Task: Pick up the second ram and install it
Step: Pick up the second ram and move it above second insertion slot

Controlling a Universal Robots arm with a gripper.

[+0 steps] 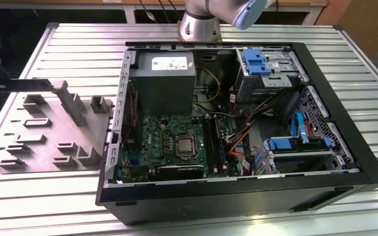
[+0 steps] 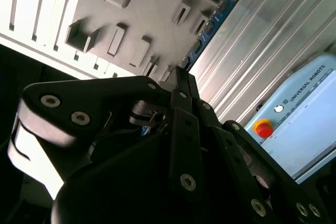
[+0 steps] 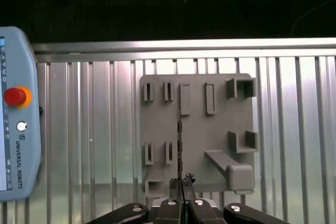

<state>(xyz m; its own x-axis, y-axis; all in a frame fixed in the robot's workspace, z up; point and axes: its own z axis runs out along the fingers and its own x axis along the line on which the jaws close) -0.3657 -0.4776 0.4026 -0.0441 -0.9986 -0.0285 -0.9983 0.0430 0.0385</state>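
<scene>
The gripper (image 3: 181,184) is clenching the second ram (image 3: 179,140), its two dark fingers (image 2: 185,108) pressing flat against either face of the stick near its middle. In the first wrist view the ram is showing edge-on as a thin dark line running straight out from between the jaws; in the second wrist view it is showing its blue board face (image 2: 212,22) and a row of dark chips, stretching away from the fingertips. Just beyond the jaws, under the held stick, the grey holder tray (image 3: 220,129) is lying flat with its upright tabs and pockets facing the ram. In the exterior view the stick (image 1: 28,84) is hanging level above that tray (image 1: 45,142), one end reaching toward the tallest tab; whether the two are touching I cannot tell. The tray is sitting on the slatted metal table (image 3: 94,129), whose ribs are running past the jaws on both sides. Off to one side of the jaws, a pale blue teach pendant (image 3: 18,129) with a red stop button (image 3: 14,96) is resting on the same slats. Well apart from the jaws, past the tray, the open computer case (image 1: 241,196) is lying on its side, the green motherboard (image 1: 169,132) and its black slots (image 1: 216,140) facing up, and the arm's base (image 1: 199,24) is standing behind it.
</scene>
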